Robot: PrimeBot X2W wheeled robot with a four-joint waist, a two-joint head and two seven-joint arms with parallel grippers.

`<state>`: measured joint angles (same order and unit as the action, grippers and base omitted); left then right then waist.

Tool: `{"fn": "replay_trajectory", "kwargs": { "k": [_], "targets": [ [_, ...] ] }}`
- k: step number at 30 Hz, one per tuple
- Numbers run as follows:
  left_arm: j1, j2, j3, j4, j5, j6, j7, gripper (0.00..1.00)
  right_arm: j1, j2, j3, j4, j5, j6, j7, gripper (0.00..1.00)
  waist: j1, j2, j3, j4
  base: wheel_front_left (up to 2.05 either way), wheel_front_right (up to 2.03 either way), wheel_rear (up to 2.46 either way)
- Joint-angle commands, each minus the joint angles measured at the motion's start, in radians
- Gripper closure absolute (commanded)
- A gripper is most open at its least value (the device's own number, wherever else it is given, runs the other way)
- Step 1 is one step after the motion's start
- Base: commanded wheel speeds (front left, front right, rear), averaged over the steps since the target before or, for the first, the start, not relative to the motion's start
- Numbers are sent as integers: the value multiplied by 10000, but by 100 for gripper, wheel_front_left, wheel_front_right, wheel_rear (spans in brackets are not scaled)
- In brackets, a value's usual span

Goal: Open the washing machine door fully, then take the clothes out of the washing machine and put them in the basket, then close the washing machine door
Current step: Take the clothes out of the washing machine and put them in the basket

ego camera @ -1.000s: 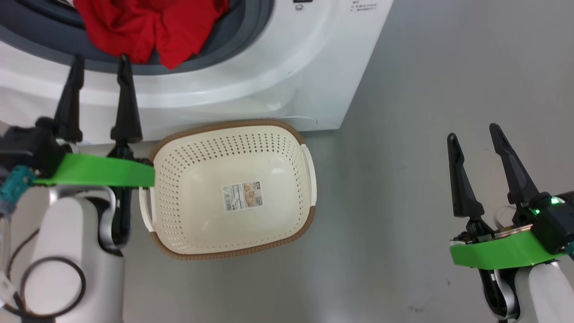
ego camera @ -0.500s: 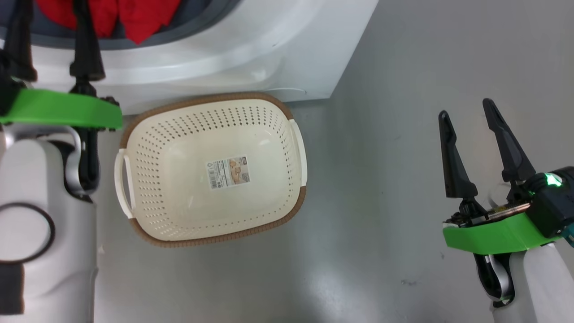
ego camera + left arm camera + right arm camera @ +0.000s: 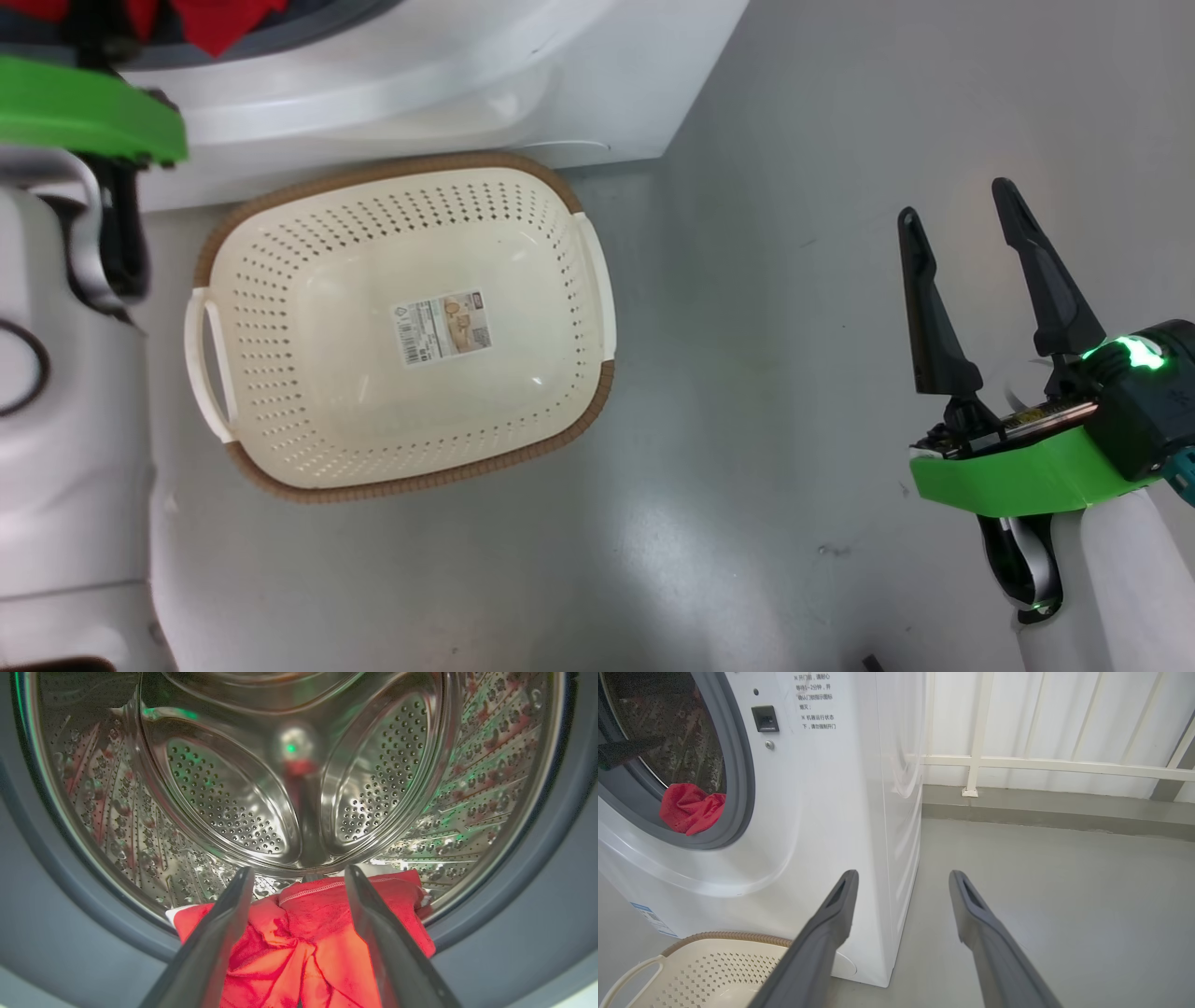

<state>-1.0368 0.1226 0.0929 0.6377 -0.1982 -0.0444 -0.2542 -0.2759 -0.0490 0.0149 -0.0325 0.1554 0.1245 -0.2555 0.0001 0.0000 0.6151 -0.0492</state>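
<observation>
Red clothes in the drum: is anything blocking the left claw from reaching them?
Nothing visible. The open left gripper points straight at the red clothes, which lie at the front lip of the drum, nothing between.

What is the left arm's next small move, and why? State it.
Probably ease the left gripper forward and down onto the red clothes: its jaws stand open, aimed at the heap at the lip of the drum, holding nothing, and the basket is empty.

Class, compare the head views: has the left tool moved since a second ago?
Yes. Against the basket, the left tool has gone forward, from beside its rim into the washing machine opening, over the red clothes.
</observation>
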Motion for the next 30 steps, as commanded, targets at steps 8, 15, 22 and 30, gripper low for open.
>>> {"fn": "replay_trajectory", "kwargs": {
  "k": [8, 15, 22, 30],
  "targets": [
    [-1256, 1067, 65, 1935, 425, 543, 261, 0, 33, -12, 269, -188, 97, 62, -63, 0, -1, 0, 124, -401, 0, 0, 0],
    [-1907, 1469, -138, 3539, 634, 860, 1083, 0, 162, -12, 340, -176, 152, 62, -63, 0, -1, 0, 12, -622, 0, 0, 0],
    [-2228, 1723, -317, 4627, 752, 1035, 1625, 0, 308, -12, 465, -134, 301, 62, -63, 0, -1, 0, -8, -814, 0, 0, 0],
    [-2460, 2017, -772, 5570, 1082, 1187, 2046, 0, 469, -12, 619, -118, 421, 62, -63, 0, -1, 0, -54, -1055, 0, 0, 0]
  ]
}}
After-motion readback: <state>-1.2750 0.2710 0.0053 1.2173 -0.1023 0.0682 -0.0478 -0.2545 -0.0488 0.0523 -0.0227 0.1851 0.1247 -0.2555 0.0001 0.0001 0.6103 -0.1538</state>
